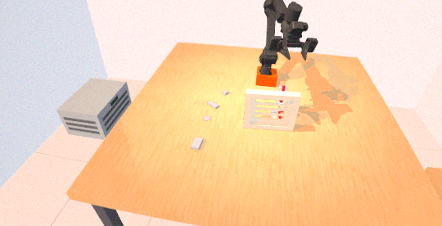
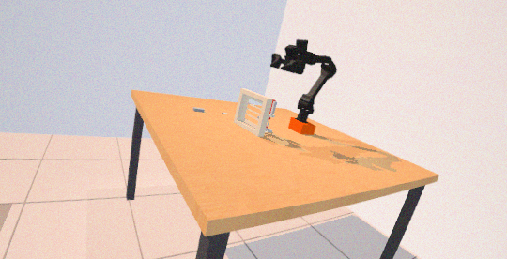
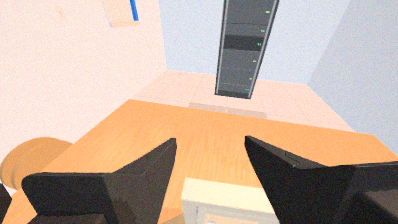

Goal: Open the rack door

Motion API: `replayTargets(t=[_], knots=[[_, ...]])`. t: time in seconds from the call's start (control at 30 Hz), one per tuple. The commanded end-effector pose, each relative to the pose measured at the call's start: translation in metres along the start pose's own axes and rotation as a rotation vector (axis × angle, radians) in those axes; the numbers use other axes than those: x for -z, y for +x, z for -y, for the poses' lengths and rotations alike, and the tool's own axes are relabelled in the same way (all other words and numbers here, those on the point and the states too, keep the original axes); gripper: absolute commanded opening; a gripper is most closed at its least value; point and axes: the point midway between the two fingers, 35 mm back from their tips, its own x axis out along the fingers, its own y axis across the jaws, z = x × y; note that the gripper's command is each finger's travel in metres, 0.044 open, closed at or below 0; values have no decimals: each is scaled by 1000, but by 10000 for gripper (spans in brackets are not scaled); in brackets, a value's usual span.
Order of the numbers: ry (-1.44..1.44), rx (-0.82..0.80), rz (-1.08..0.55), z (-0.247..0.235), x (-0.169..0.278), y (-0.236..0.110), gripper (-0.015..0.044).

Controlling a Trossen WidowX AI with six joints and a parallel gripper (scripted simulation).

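Observation:
My gripper is open and empty, in the air above and on the arm's side of the rack frame. The pale rack frame stands upright on the table; only its top part shows in the wrist view, low between the fingers. The slatted door appears shut in the frame. A red and white handle is on the door's arm-facing side and looks upright; red and white parts also show through and above the frame in the top view. Its exact turn is too small to tell.
The arm's orange base stands close behind the frame. Several small grey pieces lie on the table beside the frame, among them a larger block and a narrow one. A grey cabinet stands off the table.

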Motion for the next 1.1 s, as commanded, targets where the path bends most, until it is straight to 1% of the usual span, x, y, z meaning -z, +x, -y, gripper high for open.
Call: replayTargets(t=[0.0, 0.23, 0.5, 0.77, 1.07], knots=[[18, -3, -109, 0, 12, 10, 290], [43, 1, -321, 2, 36, 23, 290], [73, 10, -565, 4, 64, 29, 290], [106, 22, -809, 5, 88, 27, 290], [144, 40, -1083, 6, 110, 16, 290]])
